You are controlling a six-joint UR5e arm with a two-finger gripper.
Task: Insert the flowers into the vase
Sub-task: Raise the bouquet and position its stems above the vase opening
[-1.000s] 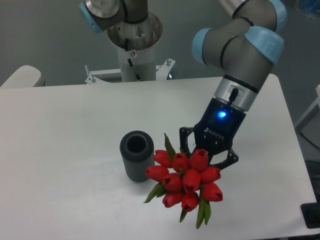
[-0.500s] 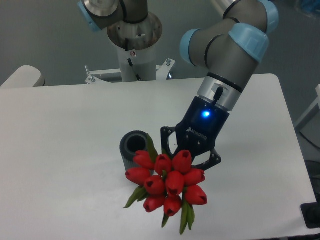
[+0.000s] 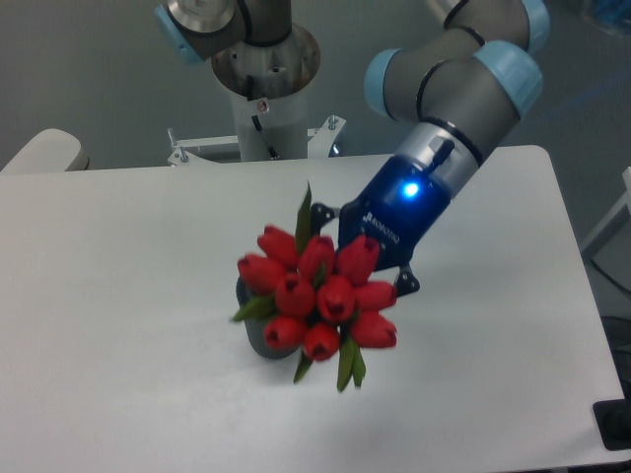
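**A:** What is the surface like, and the room around it?

**B:** A plain white table (image 3: pixel 128 296) with rounded corners. Behind its far edge stands a white column (image 3: pixel 264 108) on a bolted base, against a grey-green wall. A pale rounded shape (image 3: pixel 44 150) shows beyond the far left corner, and something dark (image 3: pixel 615 426) sits just off the near right corner.

**A:** How many of each thing?

**B:** One arm (image 3: pixel 463 79), grey with light blue joint caps, reaching in from the upper right. One gripper (image 3: pixel 367 264), dark with a blue light glowing on its body. One bunch of flowers (image 3: pixel 315 291); I count about nine or ten red closed heads, with green leaves poking out above, left and below. One vase (image 3: pixel 258 337).

**A:** Where is the vase?

**B:** Near the middle of the table, a little toward the near edge. Only a sliver of its dark grey side shows at the bunch's lower left; the blooms cover its mouth from this view.

**A:** And the gripper?

**B:** It is tilted toward the vase with the bunch at its tip, heads facing the camera. The bunch is off the table, so the fingers evidently grip the stems, but the blooms hide them, and I cannot tell how wide they stand.
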